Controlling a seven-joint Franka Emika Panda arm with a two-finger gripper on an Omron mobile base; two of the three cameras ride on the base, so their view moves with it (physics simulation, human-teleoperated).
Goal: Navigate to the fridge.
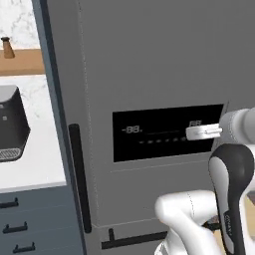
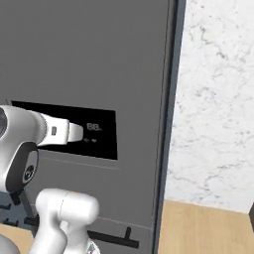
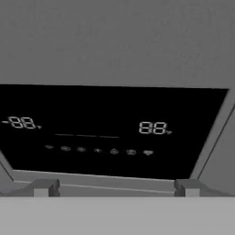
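Since the tall matte-grey fridge (image 1: pixel 149 60) looms directly ahead, navigation looks essentially done; the empty gripper (image 3: pixel 114 187), fingers parted, faces its black display panel (image 3: pixel 114 128).

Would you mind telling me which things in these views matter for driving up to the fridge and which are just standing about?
Belongs to the job:
- tall matte-grey fridge, with its black rectangular display panel and black vertical bar handle

Just standing about:
- black boxy appliance on the white counter
- small brown bottle on the wooden shelf
- grey-blue drawers
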